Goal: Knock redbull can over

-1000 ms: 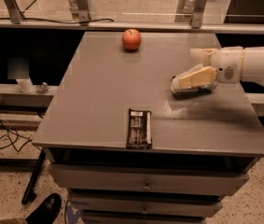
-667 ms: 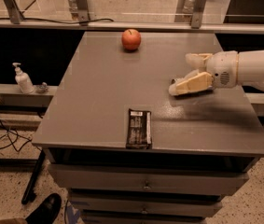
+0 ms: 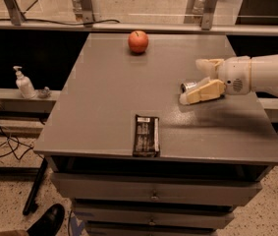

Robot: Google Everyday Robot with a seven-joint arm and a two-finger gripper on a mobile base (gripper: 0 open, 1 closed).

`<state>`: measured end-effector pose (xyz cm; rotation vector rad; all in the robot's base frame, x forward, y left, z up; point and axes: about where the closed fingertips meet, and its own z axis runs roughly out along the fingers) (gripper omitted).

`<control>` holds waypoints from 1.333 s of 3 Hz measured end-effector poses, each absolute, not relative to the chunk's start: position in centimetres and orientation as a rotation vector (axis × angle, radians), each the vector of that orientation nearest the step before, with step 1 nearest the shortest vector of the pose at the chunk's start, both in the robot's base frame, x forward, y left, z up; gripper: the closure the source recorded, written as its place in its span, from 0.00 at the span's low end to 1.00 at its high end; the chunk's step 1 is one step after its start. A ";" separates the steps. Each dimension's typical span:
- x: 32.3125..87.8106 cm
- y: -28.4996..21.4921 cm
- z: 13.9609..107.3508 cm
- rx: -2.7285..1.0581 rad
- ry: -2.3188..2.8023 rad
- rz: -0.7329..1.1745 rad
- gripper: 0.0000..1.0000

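**Item: redbull can, toppling step, bench top, listed left to right**

Pump bottle [image 3: 24, 82] on the low ledge beside the bench [image 3: 109, 97], well apart from the work; apple [image 3: 138, 41] at the far edge, upright; black snack bar [image 3: 146, 135] flat at the near edge; neither is near the working area.

Redbull can [image 3: 188, 87] right of centre, its shiny end showing and facing left, so it is already lying down.

Gripper [image 3: 191, 80] reaches in from the right, low over the bench; fingers [image 3: 202, 91] spread apart with the near one above the can lying on the bench, not visibly clamped.

Handling advice: keep the fingers released; the can already lies on its side, so no more push is needed; confirm it lies flat before retreating; a slim can will likely roll, so keep any push short and away from the right edge.
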<state>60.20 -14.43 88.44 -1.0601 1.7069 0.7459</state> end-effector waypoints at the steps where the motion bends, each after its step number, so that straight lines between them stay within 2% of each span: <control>1: 61.0 -16.0 89.2 -1.059 1.694 0.706 0.00; 3: 62.0 -25.2 91.2 -1.064 1.683 0.526 0.00; 4: 59.8 -31.0 91.4 -1.089 1.713 0.463 0.00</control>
